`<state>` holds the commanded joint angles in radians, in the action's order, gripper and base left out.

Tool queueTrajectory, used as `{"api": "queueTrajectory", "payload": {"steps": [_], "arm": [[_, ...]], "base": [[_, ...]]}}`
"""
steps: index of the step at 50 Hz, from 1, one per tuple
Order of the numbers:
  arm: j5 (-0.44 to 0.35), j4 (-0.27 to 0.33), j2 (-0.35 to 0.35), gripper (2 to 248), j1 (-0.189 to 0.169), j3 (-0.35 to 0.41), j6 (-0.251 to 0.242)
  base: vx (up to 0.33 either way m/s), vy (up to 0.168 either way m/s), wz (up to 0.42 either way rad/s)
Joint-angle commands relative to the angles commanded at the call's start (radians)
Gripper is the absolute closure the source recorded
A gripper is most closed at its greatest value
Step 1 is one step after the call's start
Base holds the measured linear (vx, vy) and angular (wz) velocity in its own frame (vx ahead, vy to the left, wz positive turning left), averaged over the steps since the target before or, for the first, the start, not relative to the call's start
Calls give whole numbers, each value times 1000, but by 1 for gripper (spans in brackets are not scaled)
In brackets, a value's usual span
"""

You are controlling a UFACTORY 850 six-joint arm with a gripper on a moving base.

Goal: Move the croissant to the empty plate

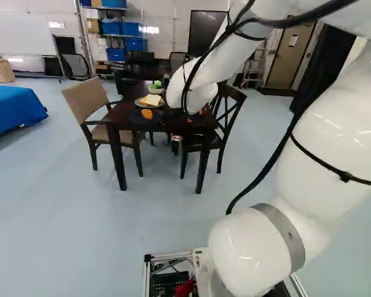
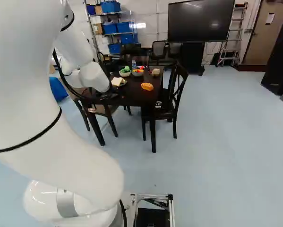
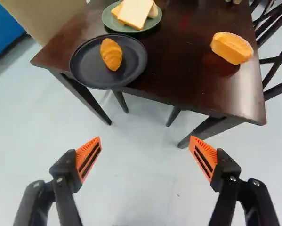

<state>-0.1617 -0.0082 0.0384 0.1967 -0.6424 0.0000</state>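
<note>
The gripper point(image 3: 145, 146) stands wide open. The croissant point(image 3: 111, 54) lies ahead of it, slightly left, on the dark plate point(image 3: 85, 70), its long axis running roughly outward; closing across its width should suit.

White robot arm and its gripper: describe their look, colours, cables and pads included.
The glossy white arm has rounded joints, a grey ring low down, and black cables running along it, with thin black ties. The black gripper has two fingers with bright orange pads marked by dark slots.
</note>
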Motion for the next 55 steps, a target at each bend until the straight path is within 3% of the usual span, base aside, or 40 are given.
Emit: {"api": "queueTrajectory", "payload": {"steps": [27,55], "arm": [[-300,3,102,3,-83,234,0],[-524,6,178,3,-145,409,0]], "base": [[0,0,0],[0,0,0]]}}
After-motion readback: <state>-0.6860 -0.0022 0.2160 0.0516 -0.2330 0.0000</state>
